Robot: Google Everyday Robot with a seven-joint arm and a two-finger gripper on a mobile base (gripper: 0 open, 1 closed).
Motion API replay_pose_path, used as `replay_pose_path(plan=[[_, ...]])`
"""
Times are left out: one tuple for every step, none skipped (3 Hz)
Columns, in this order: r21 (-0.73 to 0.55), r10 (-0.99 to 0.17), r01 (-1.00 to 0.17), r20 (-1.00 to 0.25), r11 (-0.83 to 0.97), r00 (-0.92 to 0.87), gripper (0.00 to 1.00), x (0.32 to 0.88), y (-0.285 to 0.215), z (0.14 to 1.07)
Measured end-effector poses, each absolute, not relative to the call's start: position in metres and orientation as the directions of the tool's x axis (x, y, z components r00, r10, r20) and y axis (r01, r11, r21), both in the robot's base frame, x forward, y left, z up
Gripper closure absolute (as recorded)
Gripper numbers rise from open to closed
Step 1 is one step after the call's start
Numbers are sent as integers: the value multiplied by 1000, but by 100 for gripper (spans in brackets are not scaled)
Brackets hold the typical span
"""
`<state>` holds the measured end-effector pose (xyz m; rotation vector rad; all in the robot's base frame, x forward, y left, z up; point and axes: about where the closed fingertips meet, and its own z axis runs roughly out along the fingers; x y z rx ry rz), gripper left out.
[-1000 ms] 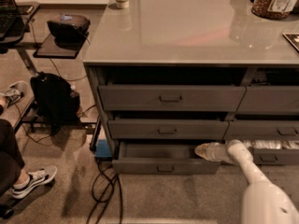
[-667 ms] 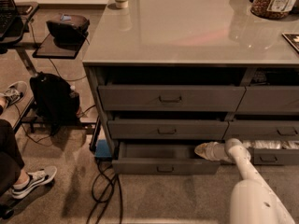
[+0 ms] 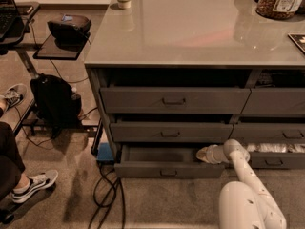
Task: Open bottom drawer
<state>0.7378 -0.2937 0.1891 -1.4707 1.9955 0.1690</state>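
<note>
At the foot of the left-hand stack, the bottom drawer (image 3: 143,169) stands part-way out. Its flat grey interior shows behind the slim front panel, with the small loop pull (image 3: 168,172) at the panel's middle. The gripper (image 3: 203,154) sits at the drawer's right end, reaching in over the top edge of the front panel, well to the right of the pull. It is closed, but whether it has hold of the panel, I cannot tell (its pale tip merges with the wrist). By my reading the drawer has more travel left. To finish well, the draw should run straight outward along the runners. Hauling from one corner could skew the drawer and jam it, so a slow, level motion seems wise. The cables (image 3: 107,190) on the floor lie just left of the drawer's path, and the neighbouring drawer (image 3: 274,160) sits close beside the arm (image 3: 245,168)
</note>
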Motion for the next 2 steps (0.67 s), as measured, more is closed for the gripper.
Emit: replay_pose_path(plan=[[-258,-809,-895,-563,364,-166,100,737,-293,178],[-253,-804,-894,-570,369,-170,100,735,-292,170]])
